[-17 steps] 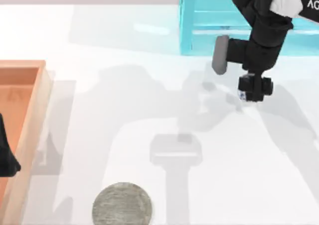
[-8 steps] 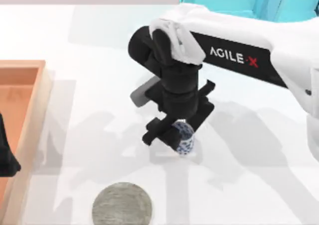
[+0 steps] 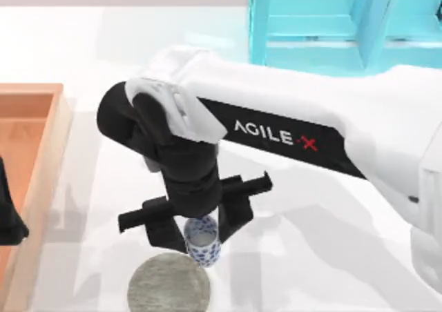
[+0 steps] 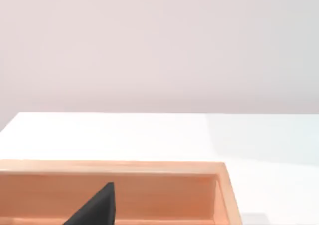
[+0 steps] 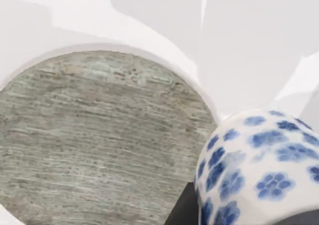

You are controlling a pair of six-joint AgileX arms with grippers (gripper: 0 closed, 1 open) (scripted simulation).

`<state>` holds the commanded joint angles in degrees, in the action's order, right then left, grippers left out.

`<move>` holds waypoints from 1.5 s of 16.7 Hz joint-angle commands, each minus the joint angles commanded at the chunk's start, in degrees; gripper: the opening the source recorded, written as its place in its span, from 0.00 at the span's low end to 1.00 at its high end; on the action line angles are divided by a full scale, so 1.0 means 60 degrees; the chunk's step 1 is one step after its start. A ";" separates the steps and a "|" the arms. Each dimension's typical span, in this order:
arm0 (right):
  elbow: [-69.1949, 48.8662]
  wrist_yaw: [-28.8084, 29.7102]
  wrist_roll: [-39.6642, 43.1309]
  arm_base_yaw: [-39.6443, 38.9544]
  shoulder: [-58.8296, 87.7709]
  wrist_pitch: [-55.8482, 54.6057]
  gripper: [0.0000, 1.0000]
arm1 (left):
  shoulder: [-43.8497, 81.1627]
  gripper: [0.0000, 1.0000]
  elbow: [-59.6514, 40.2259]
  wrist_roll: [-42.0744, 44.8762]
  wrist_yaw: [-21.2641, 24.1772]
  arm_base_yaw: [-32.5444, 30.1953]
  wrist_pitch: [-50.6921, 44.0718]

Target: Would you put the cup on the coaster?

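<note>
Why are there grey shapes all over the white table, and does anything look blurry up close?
Top view: the grey shapes are soft shadows cast on the table by the right arm holding the cup. Right wrist view: the cup looms large beside the coaster, whose stone grain reads clearly.

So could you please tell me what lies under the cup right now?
The cup, held by the right gripper, sits at the coaster edge nearest the arm. In the right wrist view the coaster's grey surface lies mostly to the left of it, but its base is covered, so contact is unclear.

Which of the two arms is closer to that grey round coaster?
The right. Its gripper holds the cup at the coaster's edge; the left gripper sits over the wooden tray at the table's left.
</note>
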<state>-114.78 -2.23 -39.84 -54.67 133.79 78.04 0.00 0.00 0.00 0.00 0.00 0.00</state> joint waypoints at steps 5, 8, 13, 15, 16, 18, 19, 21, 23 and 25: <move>-0.0385 0.0235 -0.2893 -0.0962 -0.0414 -0.0010 0.00 | 0.0000 1.00 0.0000 0.0000 0.0000 0.0000 0.0000; -0.0526 0.0397 -0.3773 -0.1207 -0.0588 -0.0051 0.00 | 0.0000 1.00 0.0000 0.0000 0.0000 0.0000 0.0000; -0.0549 0.0428 -0.3903 -0.1238 -0.0617 -0.0061 0.00 | 0.0000 1.00 0.0000 0.0000 0.0000 0.0000 0.0000; -0.0506 0.0409 -0.3909 -0.1191 -0.0574 -0.0084 0.00 | 0.0000 1.00 0.0000 0.0000 0.0000 0.0000 0.0000; -0.0419 0.0412 -0.3909 -0.1198 -0.0559 -0.0186 0.00 | 0.0000 1.00 0.0000 0.0000 0.0000 0.0000 0.0000; -0.0110 0.0435 -0.3895 -0.1222 -0.0531 -0.0558 0.00 | 0.0000 1.00 0.0000 0.0000 0.0000 0.0000 0.0000; 0.0071 0.0440 -0.3887 -0.1229 -0.0517 -0.0766 0.00 | 0.0000 1.00 0.0000 0.0000 0.0000 0.0000 0.0000; 0.0406 0.0401 -0.3893 -0.1236 -0.0462 -0.1118 0.00 | 0.0000 1.00 0.0000 0.0000 0.0000 0.0000 0.0000; 0.0692 0.0343 -0.3896 -0.1240 -0.0414 -0.1416 0.00 | 0.0000 1.00 0.0000 0.0000 0.0000 0.0000 0.0000; 0.1084 0.0354 -0.3905 -0.1255 -0.0357 -0.1859 0.00 | 0.0000 1.00 0.0000 0.0000 0.0000 0.0000 0.0000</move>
<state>-108.28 -0.11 -63.27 -62.20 131.65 66.89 0.00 0.00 0.00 0.00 0.00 0.00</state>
